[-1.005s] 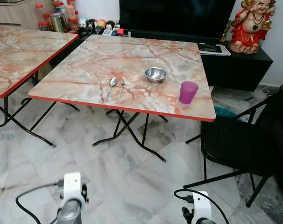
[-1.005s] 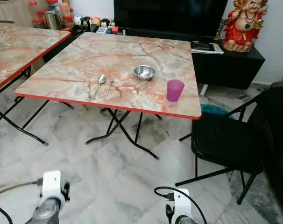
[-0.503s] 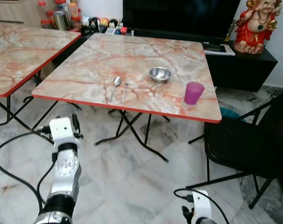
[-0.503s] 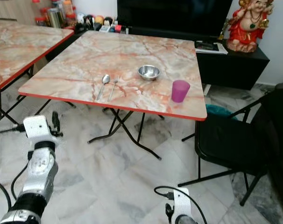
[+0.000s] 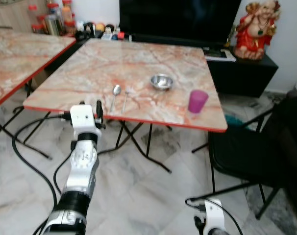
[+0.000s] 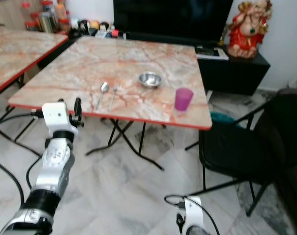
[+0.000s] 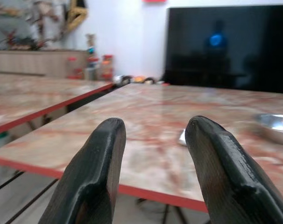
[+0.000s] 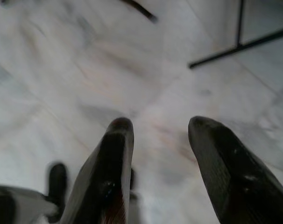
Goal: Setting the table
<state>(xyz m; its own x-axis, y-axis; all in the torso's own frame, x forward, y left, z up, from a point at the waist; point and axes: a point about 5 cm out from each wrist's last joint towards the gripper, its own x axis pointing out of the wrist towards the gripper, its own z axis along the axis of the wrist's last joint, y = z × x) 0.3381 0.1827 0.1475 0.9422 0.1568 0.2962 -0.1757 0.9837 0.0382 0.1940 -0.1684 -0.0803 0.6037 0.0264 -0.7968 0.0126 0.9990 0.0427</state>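
At the lower left of the left eye view, our left claw [image 5: 98,111] is raised in front of the surface [image 5: 89,63], its two black fingers [image 7: 92,172] standing well apart with nothing between them, higher than the red front edge. Through the gap, the left wrist view looks across the marble top toward a blurred spoon [image 7: 182,137] and, at the right edge of that frame, the steel bowl [image 7: 275,126]. We judge that we are on the approach to the cutlery, so the step is best done by keeping the claw wide, holding it above the red edge while going forward, and coming down onto the spoon's handle from above, not sliding in flat. In the left eye view the spoon [image 5: 115,93] lies just above and to the right of the claw, near but not touching, and the fork [image 5: 126,96] lies just beside it on the right, so we should close on one handle without nudging the other. Further right sit the bowl [image 5: 161,81] and, near the right front corner, the purple cup [image 5: 197,101], both well apart from the claw. Our right claw [image 8: 155,154] hangs idle, open, over the pale marble floor [image 8: 132,60] at the bottom of the frame.
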